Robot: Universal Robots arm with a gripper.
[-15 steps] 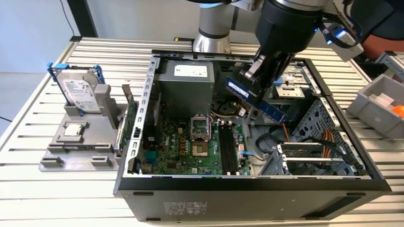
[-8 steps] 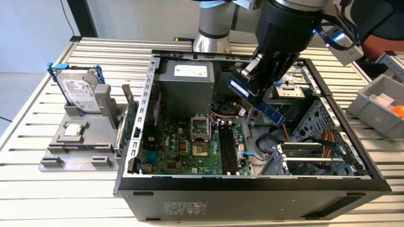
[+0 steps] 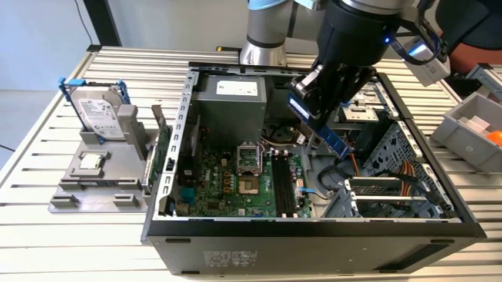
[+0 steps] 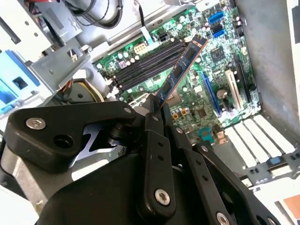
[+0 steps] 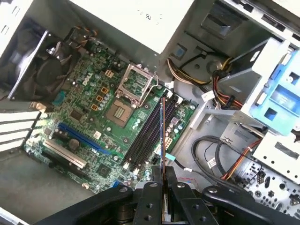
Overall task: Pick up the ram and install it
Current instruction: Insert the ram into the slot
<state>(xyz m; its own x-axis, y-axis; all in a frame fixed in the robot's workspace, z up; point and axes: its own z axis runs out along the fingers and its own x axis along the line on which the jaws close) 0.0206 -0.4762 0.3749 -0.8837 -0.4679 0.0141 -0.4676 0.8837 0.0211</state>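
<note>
In the second wrist view, the long, thin, dark blue ram stick is held clamped in the black gripper at centre frame, above the black motherboard slots, not yet seated.

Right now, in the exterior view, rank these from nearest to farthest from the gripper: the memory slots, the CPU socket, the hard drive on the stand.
The gripper holds the ram over the open case.
1. Memory slots: on the motherboard, just below it.
2. CPU socket: next to the slots, toward the exterior view's left.
3. Hard drive: outside the case, upright on the stand at the far left.
</note>
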